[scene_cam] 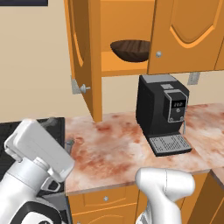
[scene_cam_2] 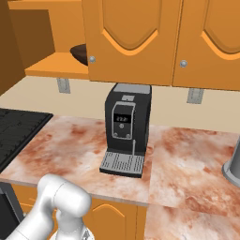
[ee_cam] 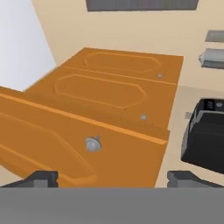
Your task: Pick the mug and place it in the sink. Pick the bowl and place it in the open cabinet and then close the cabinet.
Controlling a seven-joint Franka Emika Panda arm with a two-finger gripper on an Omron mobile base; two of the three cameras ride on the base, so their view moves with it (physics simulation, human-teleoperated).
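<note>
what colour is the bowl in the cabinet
Dark brown, wood-look bowl on the cabinet shelf; clearest in the left base view.

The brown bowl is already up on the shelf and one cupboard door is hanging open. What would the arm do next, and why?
Probably push the open door shut. The bowl already sits on the cabinet shelf, so closing looks like what remains. The open gripper holds nothing and faces that door's outer panel near its knob, so moving in to press the panel seems likeliest.

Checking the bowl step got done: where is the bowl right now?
The bowl sits on the open cabinet's shelf, beside the shut right door, above the coffee machine in the left base view.
</note>
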